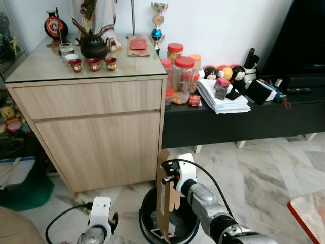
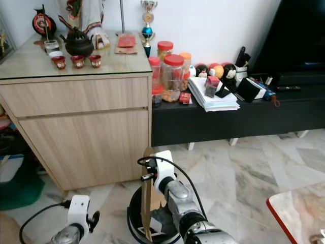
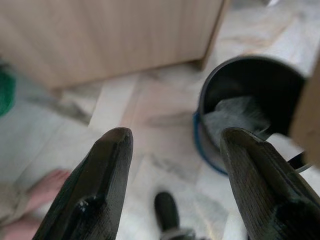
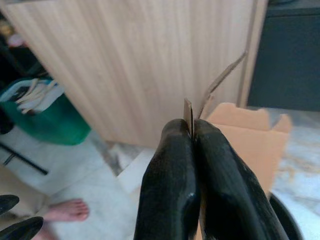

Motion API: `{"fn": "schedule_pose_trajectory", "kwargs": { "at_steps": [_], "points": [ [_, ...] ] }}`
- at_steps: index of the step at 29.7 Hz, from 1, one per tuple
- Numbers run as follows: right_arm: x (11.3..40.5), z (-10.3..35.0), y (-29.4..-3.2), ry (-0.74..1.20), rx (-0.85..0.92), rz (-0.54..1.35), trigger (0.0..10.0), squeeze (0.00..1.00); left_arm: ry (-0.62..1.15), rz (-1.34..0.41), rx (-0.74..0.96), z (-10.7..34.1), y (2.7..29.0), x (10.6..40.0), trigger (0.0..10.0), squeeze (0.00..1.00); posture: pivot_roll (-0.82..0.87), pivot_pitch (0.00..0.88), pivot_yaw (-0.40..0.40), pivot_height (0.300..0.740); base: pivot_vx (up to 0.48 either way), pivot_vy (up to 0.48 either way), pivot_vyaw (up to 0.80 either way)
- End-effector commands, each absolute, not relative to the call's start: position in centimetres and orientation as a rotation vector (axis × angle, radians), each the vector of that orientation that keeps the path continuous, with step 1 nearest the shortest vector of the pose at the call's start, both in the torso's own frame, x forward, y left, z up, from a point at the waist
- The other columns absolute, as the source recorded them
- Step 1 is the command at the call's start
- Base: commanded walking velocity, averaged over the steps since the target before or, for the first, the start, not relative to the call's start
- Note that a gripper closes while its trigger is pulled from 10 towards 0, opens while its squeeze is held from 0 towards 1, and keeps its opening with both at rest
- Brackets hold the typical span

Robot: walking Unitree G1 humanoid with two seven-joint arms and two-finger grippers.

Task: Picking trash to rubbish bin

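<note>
The right gripper is pinched tight on a flat brown cardboard piece, fingers closed w/ the sheet's thin edge clamped between them. The cardboard stands upright on edge, its lower end down inside the round black rubbish bin w/ a blue rim; its top edge sticks up above the gripper, in front of the cabinet door. In the right wrist view a folded flap of the same cardboard spreads out beyond the fingers, over the bin's dark rim.

The left gripper hangs low to the left of the bin, jaws spread wide & holding nothing; between its fingers shows pale marble-pattern floor. The bin sits just beside it, w/ crumpled grey-white paper inside.

The bin stands on the floor right at the front corner of a light wood cabinet w/ glass top. On top: a dark teapot & small red cups. To the right, a low black bench carries red-lidded clear jars, a paper stack & small figurines. A person's bare foot rests on the floor near the left gripper. A green basin sits beside the cabinet.
</note>
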State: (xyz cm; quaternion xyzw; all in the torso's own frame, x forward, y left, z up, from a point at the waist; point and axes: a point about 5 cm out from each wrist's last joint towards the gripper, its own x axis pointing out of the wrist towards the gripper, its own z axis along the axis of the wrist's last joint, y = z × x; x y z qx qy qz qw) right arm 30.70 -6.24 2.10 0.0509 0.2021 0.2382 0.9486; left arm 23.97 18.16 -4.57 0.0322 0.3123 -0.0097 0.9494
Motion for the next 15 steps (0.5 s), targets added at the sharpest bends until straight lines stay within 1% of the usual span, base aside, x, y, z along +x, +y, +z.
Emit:
{"fn": "schedule_pose_trajectory", "kwargs": {
  "at_steps": [1, 4, 6, 10, 11, 12, 15],
  "points": [
    [31.4, 2.9, -6.0, 0.378, 0.083, 0.471, 10.0, 0.00, 0.580, -0.088, 0.065, -3.7, 17.0, 25.1, 10.0, 0.00, 0.07, 0.000, -0.072, 0.740, 0.000, 0.000, 0.00],
    [31.8, 3.5, -5.6, 0.358, 0.080, 0.457, 10.0, 0.00, 0.542, -0.190, 0.069, -3.1, 15.6, 25.8, 10.0, 0.00, 0.07, 0.000, -0.074, 0.740, 0.000, 0.000, 0.00],
    [31.9, 3.7, -5.5, 0.351, 0.077, 0.455, 10.0, 0.00, 0.533, -0.217, 0.072, -3.0, 15.1, 25.9, 10.0, 0.00, 0.08, 0.003, -0.076, 0.740, 0.000, 0.000, 0.00],
    [32.5, 4.9, -4.0, 0.313, 0.074, 0.470, 10.0, 0.00, 0.491, -0.353, 0.081, -2.5, 13.0, 26.2, 10.0, 0.00, 0.09, 0.018, -0.084, 0.740, 0.000, 0.000, 0.00],
    [32.7, 5.4, -3.3, 0.303, 0.083, 0.479, 10.0, 0.00, 0.481, -0.395, 0.087, -2.3, 12.3, 26.2, 10.0, 0.00, 0.09, 0.022, -0.087, 0.740, 0.000, 0.000, 0.00],
    [32.7, 5.4, -3.3, 0.303, 0.083, 0.479, 10.0, 0.00, 0.481, -0.395, 0.087, -2.3, 12.3, 26.2, 10.0, 0.00, 0.09, 0.022, -0.087, 0.740, 0.000, 0.000, 0.00],
    [32.8, 6.1, -2.1, 0.287, 0.085, 0.505, 10.0, 0.00, 0.471, -0.442, 0.074, -2.3, 11.6, 26.1, 10.0, 0.00, 0.10, 0.035, -0.092, 0.740, 0.000, 0.000, 0.00]
  ]
}}
